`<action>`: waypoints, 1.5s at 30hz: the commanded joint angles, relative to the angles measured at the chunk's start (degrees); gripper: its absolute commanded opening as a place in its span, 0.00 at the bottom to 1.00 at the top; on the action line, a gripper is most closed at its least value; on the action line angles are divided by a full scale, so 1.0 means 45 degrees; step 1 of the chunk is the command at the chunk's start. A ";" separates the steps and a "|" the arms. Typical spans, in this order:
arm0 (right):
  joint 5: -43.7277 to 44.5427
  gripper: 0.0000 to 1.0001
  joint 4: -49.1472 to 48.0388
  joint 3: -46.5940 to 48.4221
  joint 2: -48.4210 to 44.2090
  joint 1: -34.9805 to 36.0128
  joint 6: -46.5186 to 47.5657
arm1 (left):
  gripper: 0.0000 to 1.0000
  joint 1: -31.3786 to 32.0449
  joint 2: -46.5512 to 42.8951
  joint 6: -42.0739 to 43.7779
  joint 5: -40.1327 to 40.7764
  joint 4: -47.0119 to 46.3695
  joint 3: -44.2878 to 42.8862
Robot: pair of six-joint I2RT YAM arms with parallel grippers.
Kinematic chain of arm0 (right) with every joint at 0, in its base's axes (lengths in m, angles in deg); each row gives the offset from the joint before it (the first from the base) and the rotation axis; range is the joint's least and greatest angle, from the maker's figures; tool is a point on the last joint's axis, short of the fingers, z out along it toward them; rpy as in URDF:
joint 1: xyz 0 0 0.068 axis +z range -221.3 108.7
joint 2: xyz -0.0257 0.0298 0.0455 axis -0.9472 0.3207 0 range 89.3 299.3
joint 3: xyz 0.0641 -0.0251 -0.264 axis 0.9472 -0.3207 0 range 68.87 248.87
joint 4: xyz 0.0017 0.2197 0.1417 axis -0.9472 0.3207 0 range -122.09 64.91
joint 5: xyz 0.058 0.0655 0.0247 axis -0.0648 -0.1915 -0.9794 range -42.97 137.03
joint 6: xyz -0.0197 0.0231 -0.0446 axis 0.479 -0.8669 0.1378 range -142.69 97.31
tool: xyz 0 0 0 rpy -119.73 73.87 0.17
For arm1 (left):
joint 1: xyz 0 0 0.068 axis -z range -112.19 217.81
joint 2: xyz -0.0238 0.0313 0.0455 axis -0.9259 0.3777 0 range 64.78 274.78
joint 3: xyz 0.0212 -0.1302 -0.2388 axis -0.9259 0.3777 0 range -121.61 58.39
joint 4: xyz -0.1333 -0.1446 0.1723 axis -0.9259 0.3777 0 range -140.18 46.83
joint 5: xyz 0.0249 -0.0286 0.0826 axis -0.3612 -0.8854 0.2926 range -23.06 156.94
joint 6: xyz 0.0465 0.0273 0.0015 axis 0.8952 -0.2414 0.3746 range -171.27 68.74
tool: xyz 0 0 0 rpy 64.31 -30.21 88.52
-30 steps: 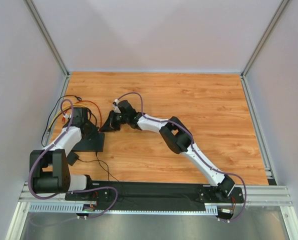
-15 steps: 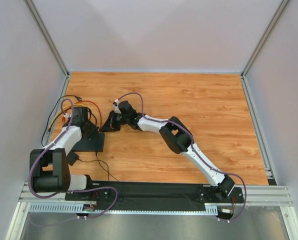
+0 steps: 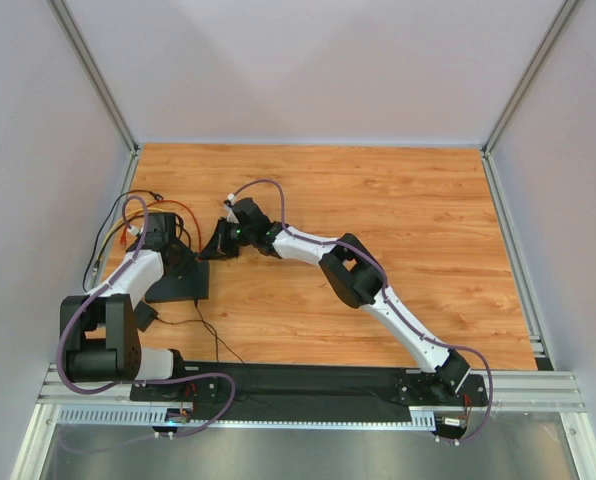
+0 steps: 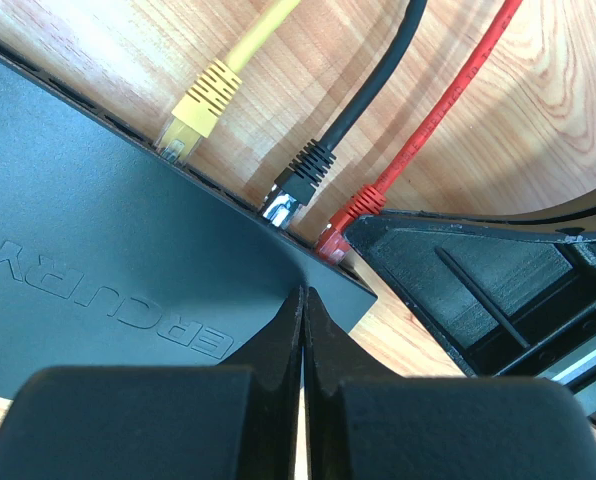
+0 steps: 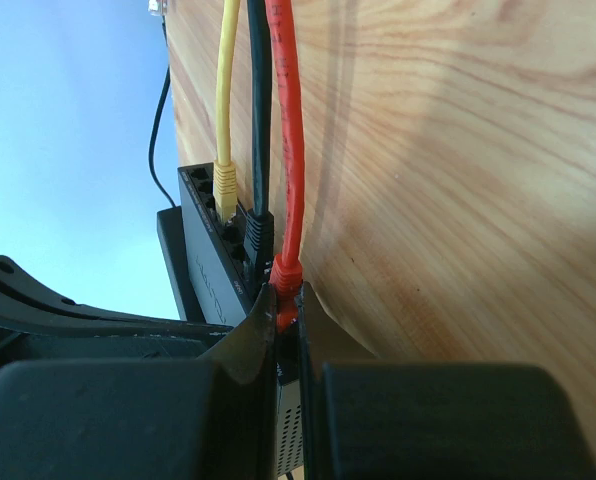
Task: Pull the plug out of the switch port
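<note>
On the table (image 3: 408, 200), the pressed-together left gripper (image 4: 303, 296) is bracing the switch (image 4: 98, 200) while the right gripper (image 5: 286, 296) is pinching the red plug (image 5: 284, 272), which likely needs a straight outward pull next.

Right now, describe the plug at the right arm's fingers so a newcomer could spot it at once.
On the left of the table lies a flat black switch, plugs lined along one edge. Yours is the red plug at the corner end, between the right fingers; beside it sit the black plug, then the yellow plug.
</note>
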 commanded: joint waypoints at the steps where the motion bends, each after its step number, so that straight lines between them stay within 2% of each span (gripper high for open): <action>1: 0.1915 0.00 0.0038 0.0415 -0.0028 -0.0326 0.0630 | 0.00 -0.0014 0.0852 0.0565 0.0461 0.2889 0.0980; 5: 0.1818 0.00 -0.0082 -0.0640 -0.0457 -0.0189 0.0551 | 0.00 0.0005 0.0755 0.0507 0.0500 0.2734 0.1078; 9: 0.1172 0.00 -0.1406 -0.2764 -0.1411 0.0064 0.0042 | 0.00 -0.0014 0.0540 0.0662 0.0228 0.2617 0.1214; 11: 0.1016 0.00 -0.1508 -0.3256 -0.1745 0.0182 0.0178 | 0.00 -0.0014 0.0209 0.0935 -0.0510 0.2112 0.1428; 16: 0.0957 0.00 -0.3440 -0.5484 -0.2821 0.0241 -0.0582 | 0.00 0.0005 -0.1099 0.0722 -0.1900 0.0958 0.1917; 20: 0.0450 0.05 -0.4632 -0.5778 -0.2568 0.0241 -0.1363 | 0.02 -0.0014 -0.1784 0.0781 -0.2117 0.0546 0.2015; 24: 0.0273 0.21 -0.5200 -0.6072 -0.2489 0.0202 -0.1833 | 0.04 0.0005 -0.2058 0.0878 -0.2312 0.0467 0.2171; 27: 0.0196 0.28 -0.4831 -0.6014 -0.2529 0.0046 -0.1521 | 0.00 -0.0014 -0.1981 0.0936 -0.2332 0.0506 0.2308; 36: -0.0352 0.32 -0.3813 -0.5780 -0.2685 -0.0209 -0.0700 | 0.00 0.0005 -0.1844 0.0995 -0.2058 0.0702 0.2347; 45: -0.0547 0.27 -0.3618 -0.4803 -0.1786 -0.0189 -0.0915 | 0.00 0.0005 -0.1921 0.0839 -0.2137 0.0702 0.2523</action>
